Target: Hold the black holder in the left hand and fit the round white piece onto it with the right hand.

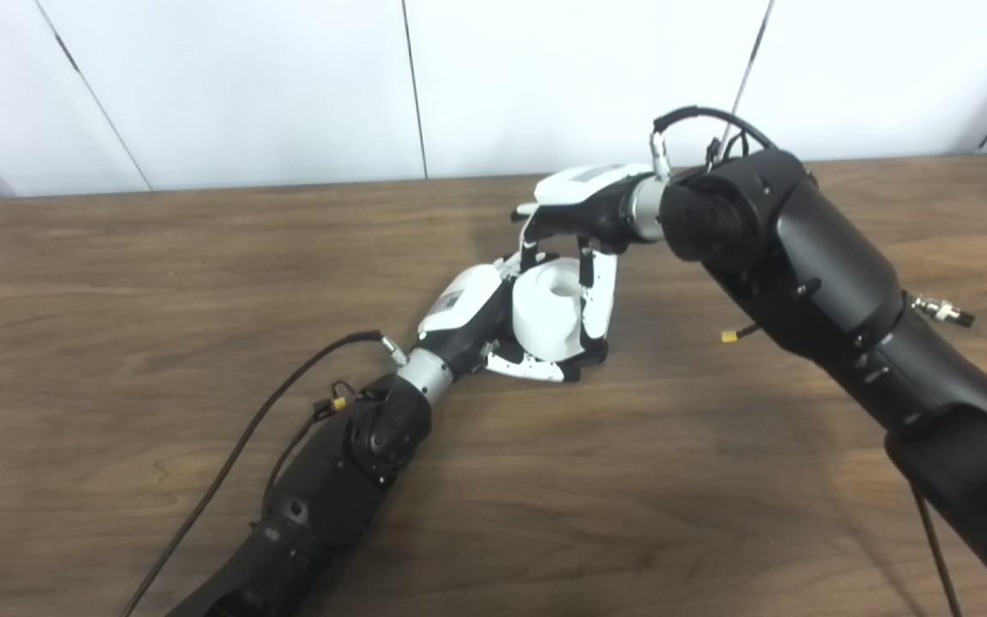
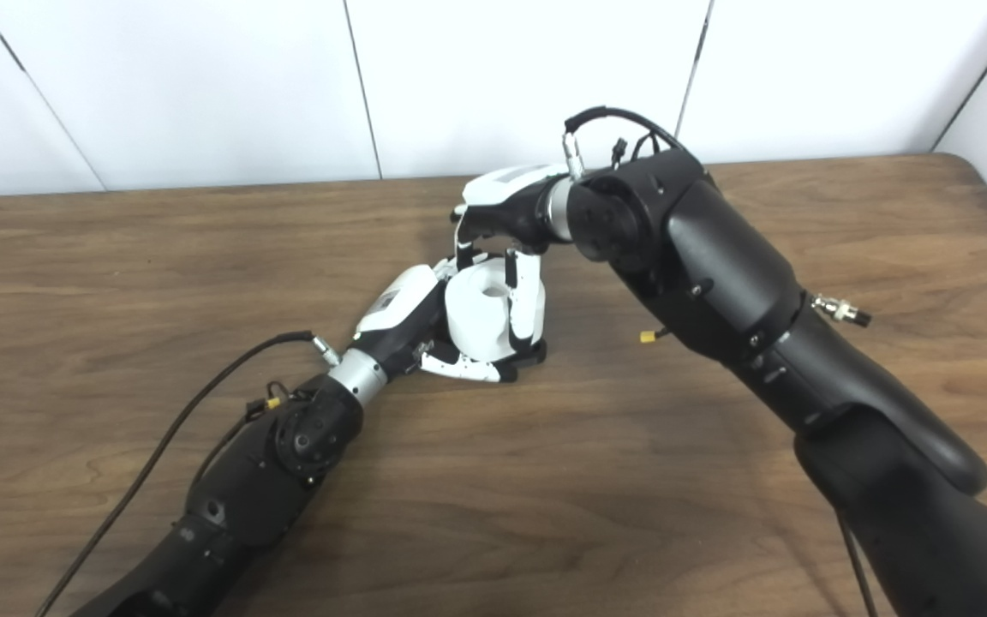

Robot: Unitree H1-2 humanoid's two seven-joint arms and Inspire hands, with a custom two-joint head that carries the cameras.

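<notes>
Both hands (image 1: 468,313) (image 1: 583,210) clasp the white piece (image 1: 545,313) — holder seemingly hidden beneath.

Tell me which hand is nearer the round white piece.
Neither clearly: both touch the round white piece. Left hand cups it from beside and below; right hand grips from above.

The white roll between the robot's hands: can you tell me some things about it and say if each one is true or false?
1. The white roll has a hole in its middle. True.
2. The right hand reaches the roll from above. True.
3. The roll lies alone at the table's far corner. False: it sits between both hands near the middle of the table.
4. The left hand is far from the roll. False: it is right beside it, with fingers under it.
5. The table is blue. False: it is brown wood.
</notes>
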